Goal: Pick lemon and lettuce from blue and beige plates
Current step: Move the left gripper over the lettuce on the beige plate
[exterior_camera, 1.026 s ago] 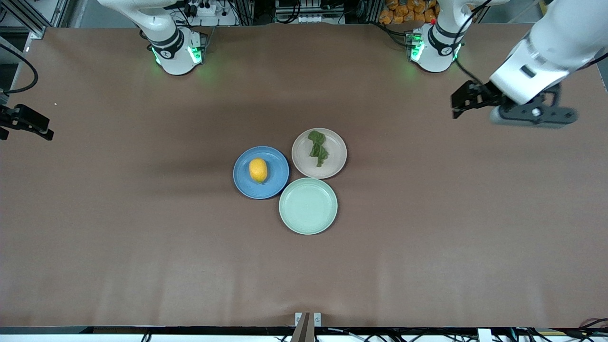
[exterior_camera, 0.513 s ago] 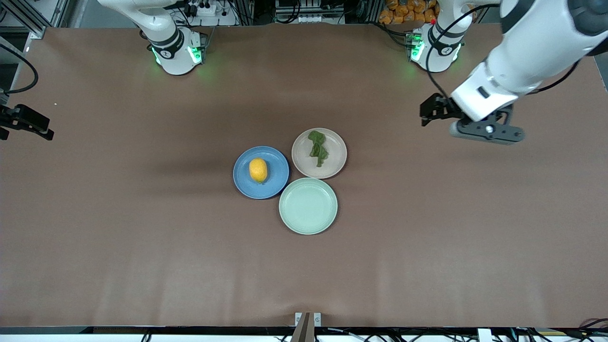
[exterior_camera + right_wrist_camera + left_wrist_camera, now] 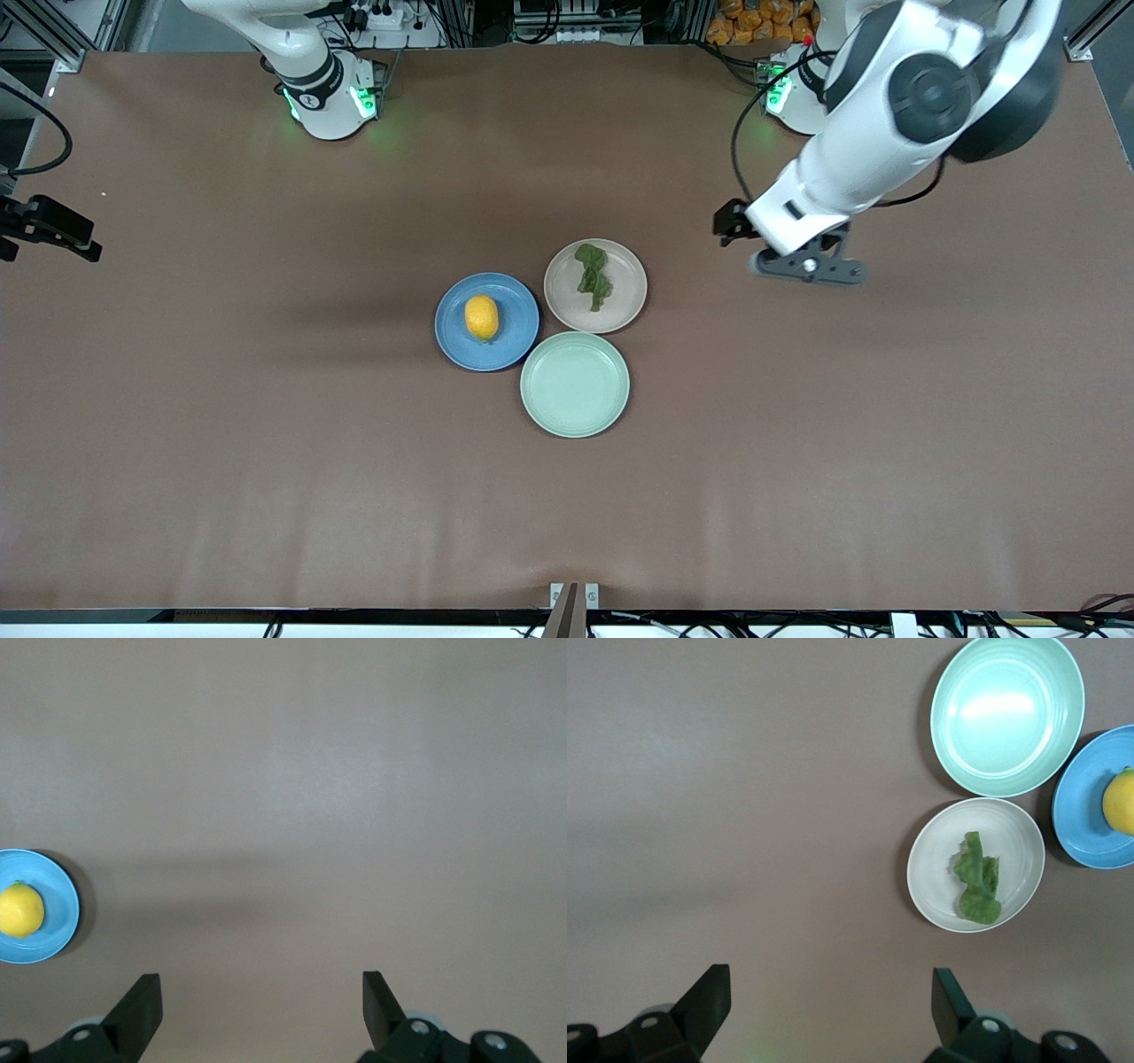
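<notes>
The lemon (image 3: 482, 317) lies on the blue plate (image 3: 512, 346) in the middle of the table. Beside it, toward the left arm's end, the lettuce (image 3: 592, 275) lies on the beige plate (image 3: 629, 301). My left gripper (image 3: 806, 266) hangs over bare table toward the left arm's end from the beige plate. Its fingers are open with nothing between them, and the lettuce (image 3: 979, 890) shows ahead in the left wrist view. My right gripper (image 3: 261, 992) waits open over bare table at the right arm's end, with the lemon (image 3: 19, 909) far off.
An empty mint green plate (image 3: 575, 384) touches both other plates, nearer to the front camera. The brown table (image 3: 266, 443) stretches wide around the three plates. The arm bases stand along the edge farthest from the front camera.
The left arm has swung in from its end of the table toward the beige plate, gripper still open. The right arm has not moved.
</notes>
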`<state>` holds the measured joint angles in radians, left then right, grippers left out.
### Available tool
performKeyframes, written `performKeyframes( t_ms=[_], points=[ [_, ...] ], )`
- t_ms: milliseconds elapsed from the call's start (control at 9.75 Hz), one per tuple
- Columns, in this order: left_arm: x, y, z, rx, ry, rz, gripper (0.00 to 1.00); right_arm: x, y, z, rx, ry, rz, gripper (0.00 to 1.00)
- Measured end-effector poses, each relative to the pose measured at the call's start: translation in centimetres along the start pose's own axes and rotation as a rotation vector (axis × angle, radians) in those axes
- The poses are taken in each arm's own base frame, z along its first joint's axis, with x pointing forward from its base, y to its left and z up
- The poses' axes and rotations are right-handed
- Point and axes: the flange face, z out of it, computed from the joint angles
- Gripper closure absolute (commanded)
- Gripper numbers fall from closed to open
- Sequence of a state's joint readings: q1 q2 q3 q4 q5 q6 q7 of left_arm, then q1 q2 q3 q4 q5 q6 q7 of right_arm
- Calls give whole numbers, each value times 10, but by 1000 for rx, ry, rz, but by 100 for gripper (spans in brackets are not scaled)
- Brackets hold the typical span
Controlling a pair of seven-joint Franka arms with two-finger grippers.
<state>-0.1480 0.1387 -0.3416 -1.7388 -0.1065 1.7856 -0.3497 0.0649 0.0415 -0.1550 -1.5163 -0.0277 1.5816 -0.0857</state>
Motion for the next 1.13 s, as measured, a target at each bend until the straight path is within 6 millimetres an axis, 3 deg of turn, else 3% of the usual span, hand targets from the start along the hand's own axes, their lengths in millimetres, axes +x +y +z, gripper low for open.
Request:
performKeyframes(
  t_ms=[308,615,923,1128],
  points=[
    [5,46,53,11,-30,-98,0,0,-3,1,1,-8,-4,0],
    [2,98,125,51,-50,-163,0,-1,-20,3,5,-29,-32,0],
    [0,119,172,69,-73,-186,0,-1,-30,3,22,-35,-33,0],
    [-6,134,202,100,-79,-199,0,-1,-47,4,40,-37,-24,0]
  ],
)
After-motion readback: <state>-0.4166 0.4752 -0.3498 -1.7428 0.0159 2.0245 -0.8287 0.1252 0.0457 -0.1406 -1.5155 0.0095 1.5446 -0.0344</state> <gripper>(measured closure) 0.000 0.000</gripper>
